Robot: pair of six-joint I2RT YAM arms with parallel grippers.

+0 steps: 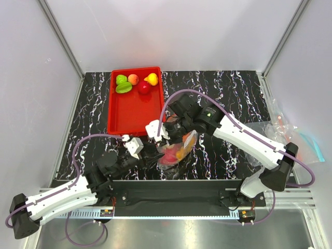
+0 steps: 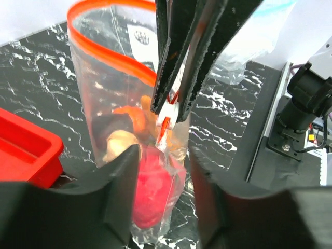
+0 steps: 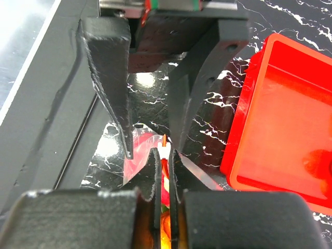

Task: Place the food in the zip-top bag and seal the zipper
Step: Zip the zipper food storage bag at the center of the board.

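Pinching zipper in clenched right gripper to hold zip-top bag mouth-up, food low inside; left gripper released, straddling zipper's end.

The table has a black top veined with white like marble, walled by pale panels at the back and both sides, with a metal rail along its near edge. A shallow red rectangular tray sits flat on the far left part, its long side running away from the rail. Just nearer than the tray's right corner, around the middle of the near half, the clear zip-top bag rests its lower end on the surface. At the right edge lies a loose heap of clear plastic bags, with a blue-tinted bag beside it.
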